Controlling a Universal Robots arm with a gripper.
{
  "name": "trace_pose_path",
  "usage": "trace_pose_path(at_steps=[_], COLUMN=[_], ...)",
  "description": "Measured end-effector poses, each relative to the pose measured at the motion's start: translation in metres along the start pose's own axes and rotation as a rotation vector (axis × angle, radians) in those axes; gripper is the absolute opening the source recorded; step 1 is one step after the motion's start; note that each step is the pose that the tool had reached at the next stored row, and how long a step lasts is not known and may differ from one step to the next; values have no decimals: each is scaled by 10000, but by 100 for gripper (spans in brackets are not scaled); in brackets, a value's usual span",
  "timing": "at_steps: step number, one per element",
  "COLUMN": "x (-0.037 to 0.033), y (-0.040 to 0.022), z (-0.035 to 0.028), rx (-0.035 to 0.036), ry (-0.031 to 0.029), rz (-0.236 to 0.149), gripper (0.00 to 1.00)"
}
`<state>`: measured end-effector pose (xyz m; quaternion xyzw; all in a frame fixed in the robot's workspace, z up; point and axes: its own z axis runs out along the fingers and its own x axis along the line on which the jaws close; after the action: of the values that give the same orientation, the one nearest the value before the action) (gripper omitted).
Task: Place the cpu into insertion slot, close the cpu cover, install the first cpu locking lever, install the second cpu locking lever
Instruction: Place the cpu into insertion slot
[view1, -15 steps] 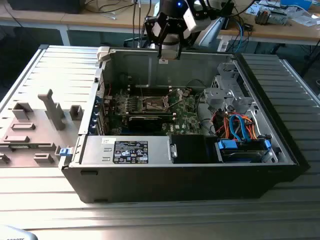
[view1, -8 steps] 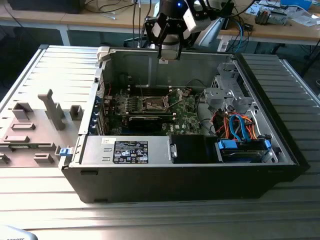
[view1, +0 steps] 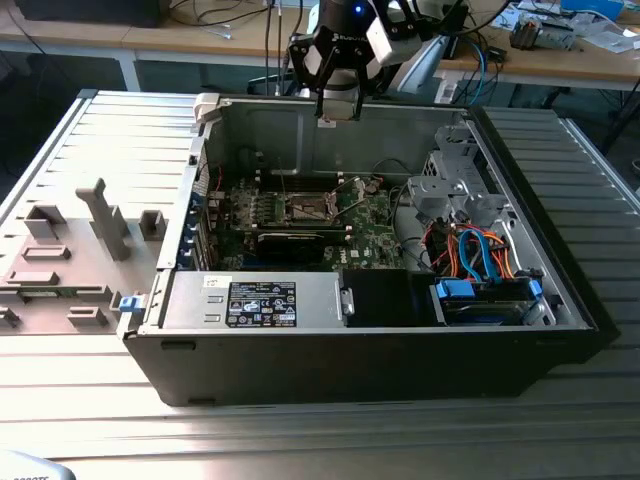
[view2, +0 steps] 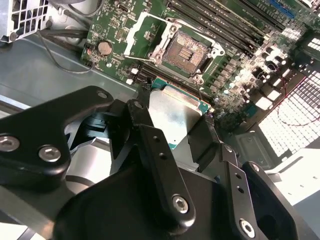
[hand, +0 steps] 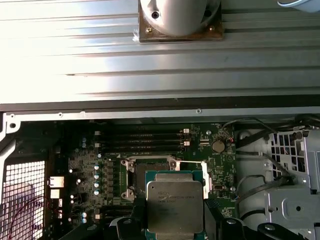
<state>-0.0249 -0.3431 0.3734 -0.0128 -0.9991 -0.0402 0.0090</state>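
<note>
One big ribbed metal counter (view1: 90, 420) holds a PC case (view1: 380, 360). The case lies on its side w/ its top side open, so you can see right in. Down inside lies the green board (view1: 372, 215), flat on the case floor. The black pincer (view1: 338, 108) hangs over the far wall of the case in the exterior view, high above the board. In both wrist views the pincer (view2: 176, 114) (hand: 175, 216) is clamped on the cpu (view2: 172, 117) (hand: 175, 202), w/ one black finger (view2: 152, 147) on each side. The cpu is up in the air, not touching the board, silver top facing the first wrist view. The cpu cover (view2: 131, 36) is flipped up, just beside the insertion slot (view2: 185, 50). The slot is bare & its dark middle shows. In the first wrist view the slot (hand: 150, 167) peeks out from behind the cpu.
</note>
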Motion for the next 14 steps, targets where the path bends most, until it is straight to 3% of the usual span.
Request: trace_pose_path(at_steps=[11,13,14], x=[0,-2,-2], y=[-1,-6,-6], z=[13,75,76], rx=[57,124,124], ry=[-1,-3,-3], rz=[1,2,2], gripper=[54,54,54])
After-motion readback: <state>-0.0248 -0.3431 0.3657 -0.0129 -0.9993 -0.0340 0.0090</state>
